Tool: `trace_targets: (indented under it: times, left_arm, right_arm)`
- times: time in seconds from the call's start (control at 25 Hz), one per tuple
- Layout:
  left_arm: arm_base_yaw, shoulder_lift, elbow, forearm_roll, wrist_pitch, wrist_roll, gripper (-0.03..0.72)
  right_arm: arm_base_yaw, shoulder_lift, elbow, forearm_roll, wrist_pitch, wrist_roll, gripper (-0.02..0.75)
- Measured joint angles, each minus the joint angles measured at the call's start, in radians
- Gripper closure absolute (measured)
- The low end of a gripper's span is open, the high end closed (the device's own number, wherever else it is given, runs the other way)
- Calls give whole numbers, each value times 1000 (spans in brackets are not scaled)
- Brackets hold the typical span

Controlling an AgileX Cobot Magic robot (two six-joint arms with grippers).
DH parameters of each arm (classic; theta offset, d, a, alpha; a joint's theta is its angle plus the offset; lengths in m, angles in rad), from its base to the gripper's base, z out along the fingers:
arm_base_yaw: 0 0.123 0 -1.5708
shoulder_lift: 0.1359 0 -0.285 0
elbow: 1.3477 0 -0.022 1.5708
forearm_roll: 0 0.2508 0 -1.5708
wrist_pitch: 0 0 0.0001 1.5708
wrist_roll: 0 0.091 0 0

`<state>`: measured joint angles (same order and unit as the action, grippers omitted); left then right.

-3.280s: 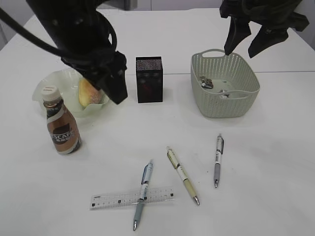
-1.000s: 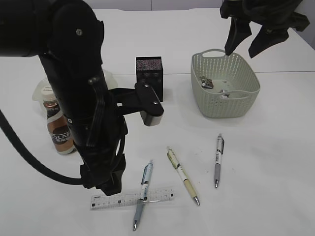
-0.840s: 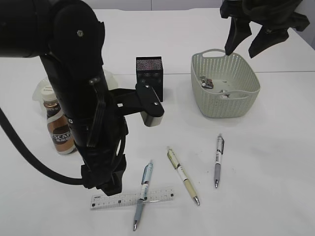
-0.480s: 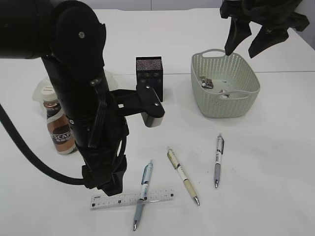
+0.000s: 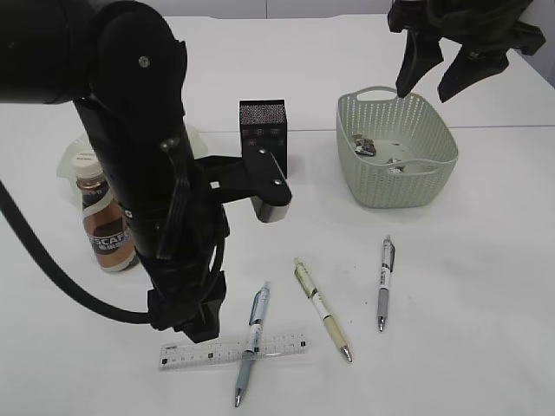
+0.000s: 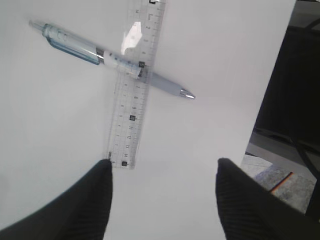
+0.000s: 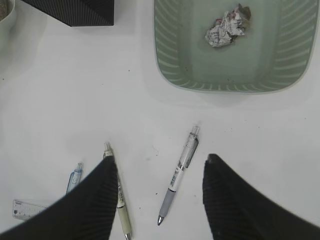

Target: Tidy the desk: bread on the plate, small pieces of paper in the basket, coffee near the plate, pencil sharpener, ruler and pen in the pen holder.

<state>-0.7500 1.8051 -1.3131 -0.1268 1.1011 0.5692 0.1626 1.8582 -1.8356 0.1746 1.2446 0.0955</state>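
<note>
The clear ruler (image 5: 232,350) lies flat on the white table (image 5: 468,303) near the bottom middle of the outside picture. A blue pen (image 5: 251,341) lies across it and touches it. A yellow pen (image 5: 322,308) and a grey pen (image 5: 383,282) lie to the right. The left gripper (image 6: 161,197) is spread wide, with both fingers well above the table and the ruler. Both the outside and right wrist pictures show crumpled paper (image 7: 228,26) inside the green basket (image 7: 170,70). The right gripper (image 7: 157,200) is spread too, holding nothing, high in the upper right.
</note>
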Motion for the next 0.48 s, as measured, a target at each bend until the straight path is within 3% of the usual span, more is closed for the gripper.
trace_targets:
  times: [0.48]
  left_arm:
    - [0,61,0,0,-72,68,180]
  right_arm:
    - [0,0,0,0,0,0,336]
